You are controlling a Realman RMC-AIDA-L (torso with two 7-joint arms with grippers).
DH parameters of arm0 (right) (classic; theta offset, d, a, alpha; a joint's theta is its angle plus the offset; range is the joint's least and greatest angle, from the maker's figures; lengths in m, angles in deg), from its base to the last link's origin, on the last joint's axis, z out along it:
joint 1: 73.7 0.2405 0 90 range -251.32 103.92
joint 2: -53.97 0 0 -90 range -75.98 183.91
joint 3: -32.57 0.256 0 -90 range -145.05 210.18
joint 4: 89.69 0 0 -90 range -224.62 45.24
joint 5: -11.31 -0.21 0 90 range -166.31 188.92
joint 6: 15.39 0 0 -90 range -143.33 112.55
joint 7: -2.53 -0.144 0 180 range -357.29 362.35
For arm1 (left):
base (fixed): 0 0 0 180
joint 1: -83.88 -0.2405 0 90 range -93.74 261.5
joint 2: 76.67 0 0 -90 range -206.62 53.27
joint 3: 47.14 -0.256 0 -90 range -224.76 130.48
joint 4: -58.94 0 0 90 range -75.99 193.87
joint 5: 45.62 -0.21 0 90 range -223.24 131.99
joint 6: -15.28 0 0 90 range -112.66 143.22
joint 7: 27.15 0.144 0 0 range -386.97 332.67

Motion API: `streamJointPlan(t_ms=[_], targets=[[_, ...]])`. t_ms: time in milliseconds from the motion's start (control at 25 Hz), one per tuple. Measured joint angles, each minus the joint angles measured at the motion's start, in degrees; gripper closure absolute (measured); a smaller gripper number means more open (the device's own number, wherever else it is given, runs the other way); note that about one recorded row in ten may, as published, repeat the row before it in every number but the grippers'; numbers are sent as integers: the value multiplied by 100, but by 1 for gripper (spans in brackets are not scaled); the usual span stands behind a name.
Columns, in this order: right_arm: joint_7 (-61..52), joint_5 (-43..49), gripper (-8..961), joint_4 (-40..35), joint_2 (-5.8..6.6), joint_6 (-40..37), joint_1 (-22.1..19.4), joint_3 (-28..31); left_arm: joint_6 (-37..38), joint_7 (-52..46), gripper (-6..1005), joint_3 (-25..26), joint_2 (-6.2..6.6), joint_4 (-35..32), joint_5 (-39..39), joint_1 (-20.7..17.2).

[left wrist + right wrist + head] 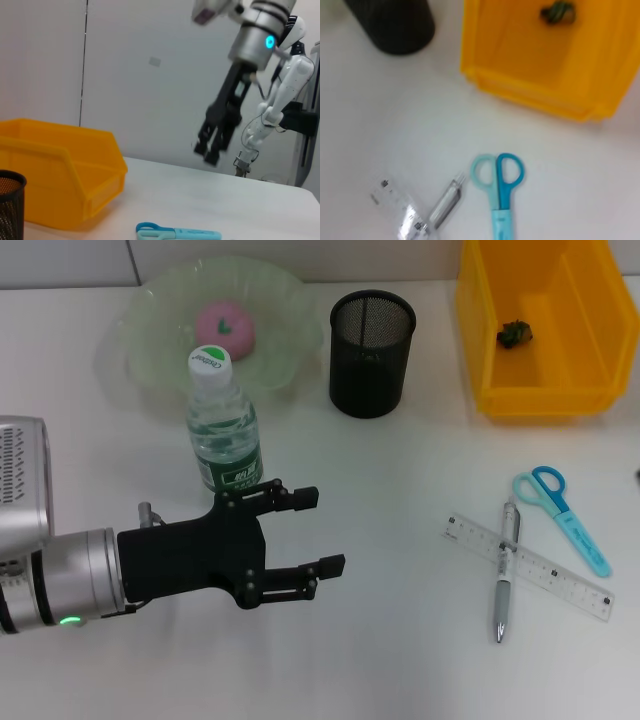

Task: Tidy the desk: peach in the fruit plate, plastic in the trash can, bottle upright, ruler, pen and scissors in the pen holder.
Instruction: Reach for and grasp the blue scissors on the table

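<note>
The clear bottle (222, 425) stands upright just in front of the green fruit plate (150, 350), which holds the pink peach (225, 325). My left gripper (322, 531) is open and empty, just near of the bottle and not touching it. The black mesh pen holder (371, 340) stands to the plate's right. Scissors (560, 515), pen (505, 570) and ruler (560, 580) lie flat at the right, the pen across the ruler. Dark plastic (515, 334) lies in the yellow bin (480, 340). My right gripper (207, 152) hangs above the table beyond the scissors (175, 232).
The right wrist view looks down on the scissors (499, 185), pen (447, 200), ruler (400, 210), the bin (520, 85) and the pen holder (392, 22). A white wall rises behind the table.
</note>
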Motion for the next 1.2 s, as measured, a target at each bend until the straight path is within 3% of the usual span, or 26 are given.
streamJointPlan(t_ms=[80,320,1200], targets=[[-254,5,195,459,9,416,-98,-536,-10,-4,201,-1,7,4,2,1],[-299,-4,212,1253,8,884,-20,-844,18,29,202,-10,13,12,-34,12],[-327,-9,364,2310,-4,1751,196,-974,-7,3,202,-224,16,5,-51,105]])
